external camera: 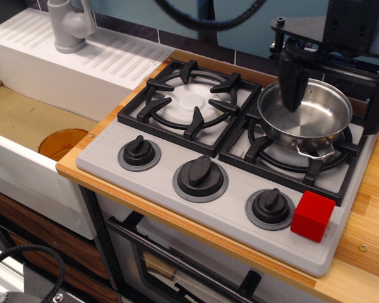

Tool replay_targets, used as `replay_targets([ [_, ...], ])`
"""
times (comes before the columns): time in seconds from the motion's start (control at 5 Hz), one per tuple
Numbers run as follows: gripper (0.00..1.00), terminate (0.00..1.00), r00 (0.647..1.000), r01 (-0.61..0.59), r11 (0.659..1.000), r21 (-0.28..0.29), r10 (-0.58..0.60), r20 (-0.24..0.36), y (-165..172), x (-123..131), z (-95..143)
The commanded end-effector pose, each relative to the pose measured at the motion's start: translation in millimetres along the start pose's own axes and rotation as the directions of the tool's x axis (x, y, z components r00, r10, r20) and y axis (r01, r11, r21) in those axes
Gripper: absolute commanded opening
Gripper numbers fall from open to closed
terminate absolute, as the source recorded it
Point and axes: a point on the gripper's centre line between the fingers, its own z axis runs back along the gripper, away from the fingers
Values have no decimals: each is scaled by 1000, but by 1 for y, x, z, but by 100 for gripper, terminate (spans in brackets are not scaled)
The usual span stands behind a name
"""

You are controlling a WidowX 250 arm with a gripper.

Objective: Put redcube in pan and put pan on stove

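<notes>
The pan (306, 117) sits on the right-hand burner grate (300, 154) of the stove (151, 183), so that half of the task looks already satisfied by position; it appears empty, its bright floor showing only reflections. The redcube (312, 216) rests on the stove's grey front edge, just right of the rightmost knob (270, 206) and in front of the pan, well outside it. Judged from this layout, the cube has yet to go in. The gripper (331, 95) hangs over the pan with its fingers (293, 82) spread wide: one dark finger reaches down inside the pan's left rim, the other stands outside the right rim, neither clamping anything visible. Whether the left finger touches the pan floor cannot be told. The gripper's upper body is cut off by the top edge, and the right finger is partly lost against the dark background. Left of the stove, the sink (31, 120) and faucet (69, 25) are only partly in frame; the wooden counter (366, 214) borders the stove on the right.
</notes>
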Motion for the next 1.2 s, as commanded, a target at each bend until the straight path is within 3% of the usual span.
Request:
replay_targets([
  [0.0,100,0,1000,0,1000,0,0,0,0,0,0],
  [0.6,100,0,994,-7,1000,-6,8,109,-9,1,-55],
  [1.0,100,0,989,-4,1000,-5,5,148,-9,0,-75],
])
